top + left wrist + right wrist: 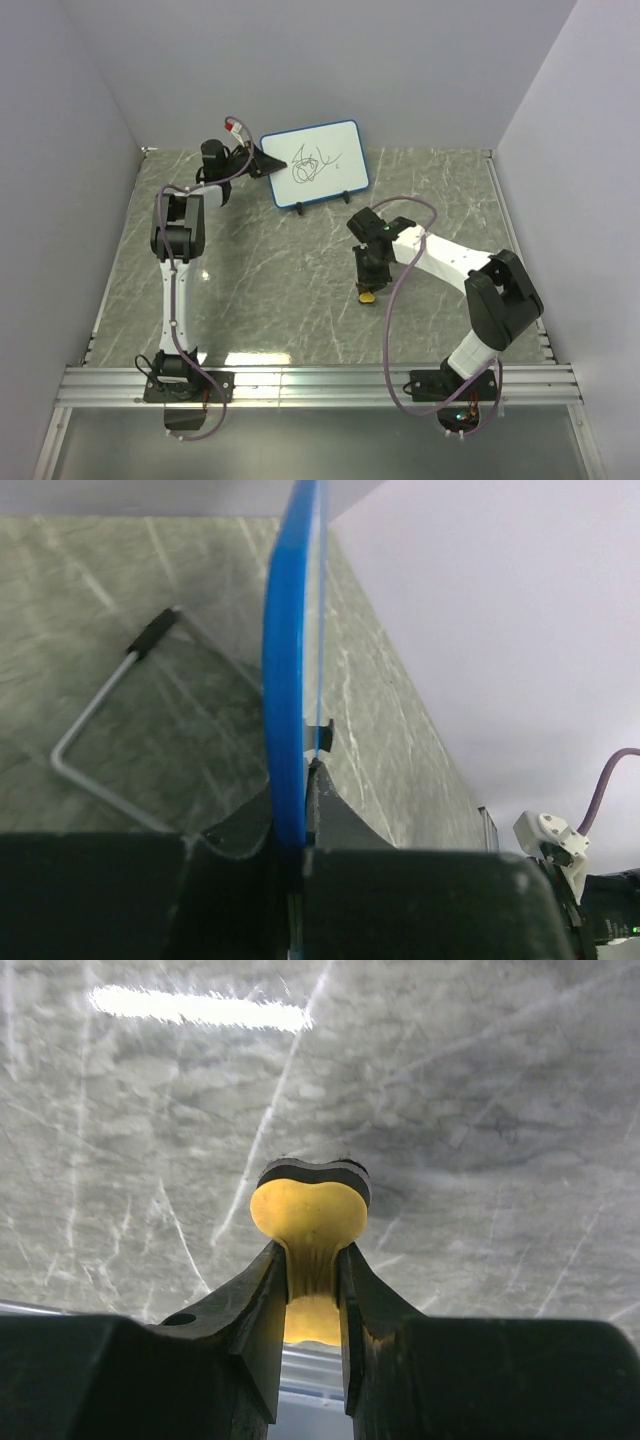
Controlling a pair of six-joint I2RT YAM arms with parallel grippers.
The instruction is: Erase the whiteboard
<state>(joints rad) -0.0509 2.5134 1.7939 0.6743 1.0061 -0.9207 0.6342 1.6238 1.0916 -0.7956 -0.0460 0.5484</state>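
The whiteboard [315, 163] stands tilted at the back of the table, white with a blue rim and a black scribble [308, 165] in its middle. My left gripper [262, 162] is shut on its left edge. In the left wrist view the blue rim [285, 680] runs edge-on between the closed fingers of that gripper [300, 800]. My right gripper [368, 288] points down at mid-table, right of centre, shut on a yellow eraser [368, 297]. In the right wrist view the eraser [308, 1210] is squeezed between the fingers of the gripper [314, 1270], just above the table.
A bent wire stand [100, 730] props the board from behind, and a small black foot [322, 738] sits at the rim. Grey walls close in the marble table [280, 280] on three sides. An aluminium rail [320, 380] runs along the near edge.
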